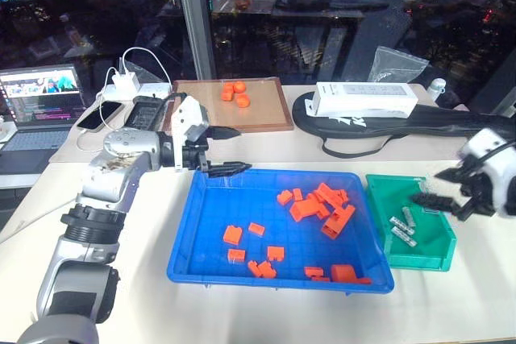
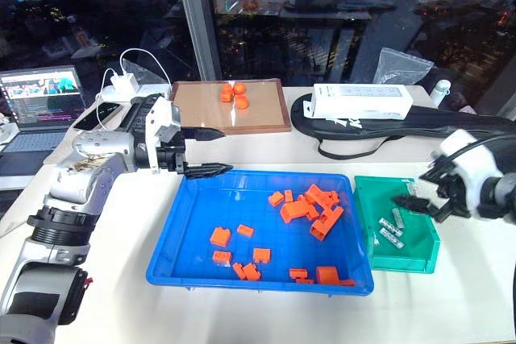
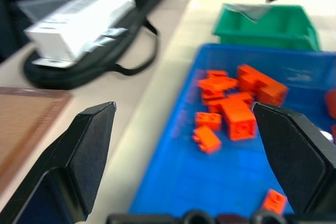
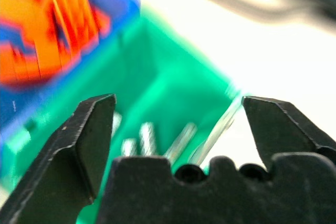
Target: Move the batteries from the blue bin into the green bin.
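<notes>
Right gripper (image 1: 439, 187) hangs over the green bin (image 1: 379, 223), fingers wide apart w/ nothing between them; from its wrist cam I look down at a slant past the black fingertips (image 4: 97, 124) into the tub. Batteries (image 1: 403, 225) lie on the green bin's floor, a small cluster of grey-silver cylinders, roughly side by side; I count approx four but can't be sure. Left gripper (image 1: 230, 151) sits at the far-left corner of the blue bin (image 1: 193, 239), pointing across toward the right, fingers spread and empty, one tip just over the bin's far rim. Blue bin is on the table (image 1: 145, 304) directly left of the green bin, the two nearly touching. Inside it I see orange bricks (image 1: 318, 205): a pile toward the far right corner, loose singles scattered along the near side. I can't spot any batteries among them. Behind the bins: wooden-framed board (image 1: 266, 114) w/ a few orange pieces on it, white box (image 1: 364, 100) resting on a black bag (image 1: 451, 121), laptop (image 1: 36, 106) at far left.
</notes>
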Controlling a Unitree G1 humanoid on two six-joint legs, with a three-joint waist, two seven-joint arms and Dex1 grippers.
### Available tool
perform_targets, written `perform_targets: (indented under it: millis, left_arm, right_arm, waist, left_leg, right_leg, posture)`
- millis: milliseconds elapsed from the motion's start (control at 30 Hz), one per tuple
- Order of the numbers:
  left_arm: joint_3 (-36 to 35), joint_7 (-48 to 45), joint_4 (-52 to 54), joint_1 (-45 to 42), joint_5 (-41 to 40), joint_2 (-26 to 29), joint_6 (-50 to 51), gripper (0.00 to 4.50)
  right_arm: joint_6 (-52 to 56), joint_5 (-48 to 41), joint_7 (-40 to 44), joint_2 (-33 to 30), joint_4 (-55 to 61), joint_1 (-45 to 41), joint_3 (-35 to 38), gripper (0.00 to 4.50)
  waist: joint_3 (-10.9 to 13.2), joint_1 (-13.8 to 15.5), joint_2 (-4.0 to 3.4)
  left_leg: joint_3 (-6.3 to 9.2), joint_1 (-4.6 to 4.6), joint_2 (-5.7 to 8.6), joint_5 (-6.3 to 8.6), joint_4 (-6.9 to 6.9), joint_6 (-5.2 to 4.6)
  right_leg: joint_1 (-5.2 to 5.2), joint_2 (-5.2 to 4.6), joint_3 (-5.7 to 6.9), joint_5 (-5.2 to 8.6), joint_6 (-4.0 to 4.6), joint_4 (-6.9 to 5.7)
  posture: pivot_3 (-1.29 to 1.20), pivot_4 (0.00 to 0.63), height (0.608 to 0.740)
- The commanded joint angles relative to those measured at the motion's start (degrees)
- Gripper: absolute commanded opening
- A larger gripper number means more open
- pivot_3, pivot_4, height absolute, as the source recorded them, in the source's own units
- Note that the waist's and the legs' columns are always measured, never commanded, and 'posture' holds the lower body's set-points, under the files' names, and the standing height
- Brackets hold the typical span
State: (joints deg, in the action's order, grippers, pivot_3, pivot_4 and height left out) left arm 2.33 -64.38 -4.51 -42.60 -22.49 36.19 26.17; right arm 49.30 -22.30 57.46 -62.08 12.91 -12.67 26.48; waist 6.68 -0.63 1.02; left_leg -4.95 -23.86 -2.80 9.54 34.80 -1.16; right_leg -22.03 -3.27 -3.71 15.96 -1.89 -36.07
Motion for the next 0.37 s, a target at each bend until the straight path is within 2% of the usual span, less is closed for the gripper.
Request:
perform_targets:
  millis: [33, 167, 367]
  left_arm:
    - [-2.9, 2.4, 0.9, 2.3, 0.2, 1.2, -0.8, 4.5]
    - [-5.5, 4.3, 1.9, 6.1, -0.6, 1.3, -0.9, 4.5]
    - [-5.6, 6.8, 3.2, 9.1, -0.5, 1.2, 1.0, 4.5]
  right_arm:
    - [-3.1, -7.0, -3.1, 7.7, 2.7, -2.1, 9.3, 4.46]
    - [-3.3, -8.6, -5.9, 12.4, 5.3, 0.7, 10.7, 4.46]
    - [-6.9, -6.9, -10.6, 15.6, 4.2, 0.7, 6.5, 4.46]
  waist:
    - [0.0, -0.1, 0.02]
    - [0.0, -0.1, 0.0]
    - [0.0, 0.0, 0.0]
  left_leg:
    - [0.03, 0.02, -0.01, 0.0, 0.02, 0.0]
    - [0.02, 0.04, -0.01, 0.0, -0.02, 0.0]
    - [-0.02, 0.04, 0.0, 0.0, 0.02, 0.01]
  right_leg:
    - [0.04, 0.02, 0.01, 0.0, 0.01, -0.01]
    - [0.01, 0.01, -0.03, -0.06, 0.09, -0.07]
    - [0.01, -0.04, -0.03, -0.08, 0.06, -0.07]
  posture:
    - [0.0, 0.15, 0.74]
    - [0.0, 0.15, 0.74]
    - [0.0, 0.15, 0.74]
